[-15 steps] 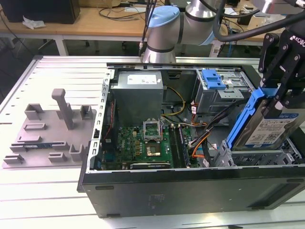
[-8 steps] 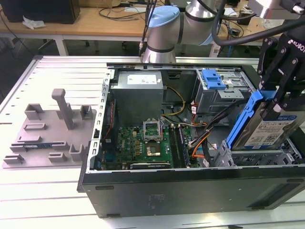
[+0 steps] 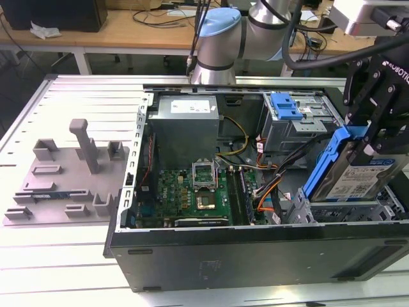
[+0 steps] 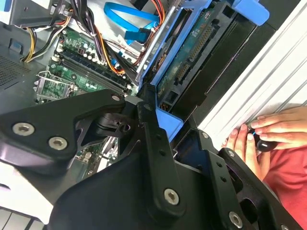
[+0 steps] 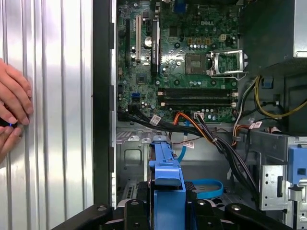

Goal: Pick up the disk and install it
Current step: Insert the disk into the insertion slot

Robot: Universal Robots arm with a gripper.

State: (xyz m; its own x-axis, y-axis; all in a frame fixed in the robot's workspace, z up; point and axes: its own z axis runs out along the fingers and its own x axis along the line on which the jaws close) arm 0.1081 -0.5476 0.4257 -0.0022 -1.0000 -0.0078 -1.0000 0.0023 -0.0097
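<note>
One case (image 3: 255, 256) on the worktop (image 3: 64, 262), what's in it?

> Open tower lying on its side. Clock positions are from the exterior view. Power supply (image 3: 185, 125) at 12 o'clock. Motherboard (image 3: 192, 195) just below it toward 6, with the CPU socket (image 3: 204, 173) on the board. Drive cage (image 3: 297, 131) with a blue latch at 1–2 o'clock. Cable bundle (image 3: 268, 192) between board and cage.

Disk?

> Disk (image 3: 358, 176) is at 3 o'clock, on edge and tilted, label toward the camera, blue carrier (image 3: 324, 165) round its edges. Its lower edge is at the metal bay (image 3: 345, 208) in the case's 4 o'clock corner. Can't tell whether it touches the bay.

Pincer?

> Pincer (image 3: 367, 137) is clamped on the disk's upper end, fingers closed against the carrier. In the first wrist view the blue carrier sits between the black fingers, with the motherboard beyond.

Surface and room?

> Worktop is white slatted metal. Grey fixture plate (image 3: 64, 179) with upright posts at 9 o'clock, well apart from the disk. Arm's joints (image 3: 217, 38) at 12 o'clock behind the case. Wooden desk (image 3: 128, 29) with loose cables at 11. In the first wrist view a person's hands (image 5: 12, 110) rest on the slats near the case wall, pinching a small dark item.
</note>
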